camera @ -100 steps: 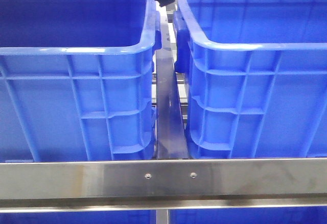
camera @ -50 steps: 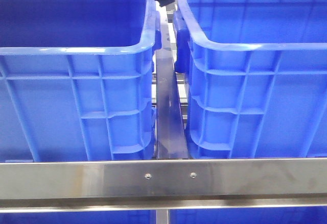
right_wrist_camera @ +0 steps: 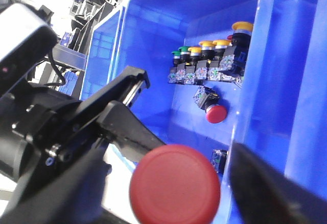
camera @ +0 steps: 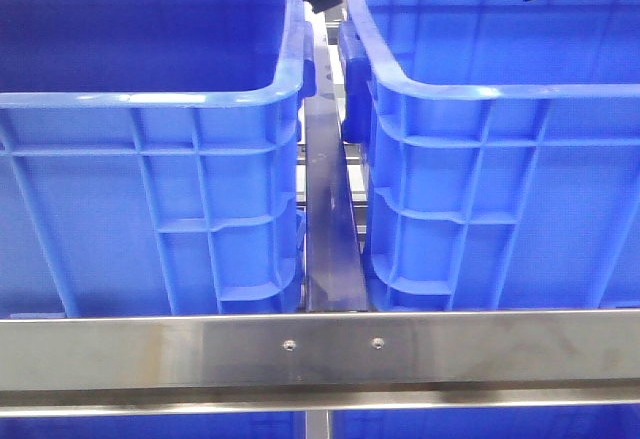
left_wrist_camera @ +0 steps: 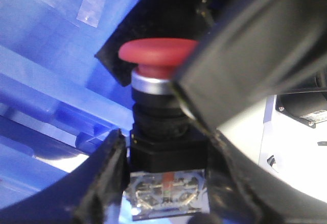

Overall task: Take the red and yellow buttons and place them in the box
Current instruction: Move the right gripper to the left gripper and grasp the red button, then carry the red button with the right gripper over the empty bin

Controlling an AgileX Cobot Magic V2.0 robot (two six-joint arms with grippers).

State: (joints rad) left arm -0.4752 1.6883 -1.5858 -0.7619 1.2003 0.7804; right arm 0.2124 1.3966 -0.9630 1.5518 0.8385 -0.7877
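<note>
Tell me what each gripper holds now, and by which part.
The left gripper clamps a red button by its black body. The right gripper is close to what looks like the same button; no grip of its own can be seen.

Two crates (camera: 150, 209) show in the front view, behind one steel rail (camera: 500, 349) with two screws (camera: 289, 344). The right wrist view holds four yellow buttons (right_wrist_camera: 206, 44), two green buttons (right_wrist_camera: 184, 49) and three red buttons (right_wrist_camera: 216, 114) (one partly hidden in the row, one lying in the crate, one large in the foreground). One more unit (right_wrist_camera: 219, 157) is half hidden, its colour unclear. The left wrist view shows one red button (possibly the foreground one again).
</note>
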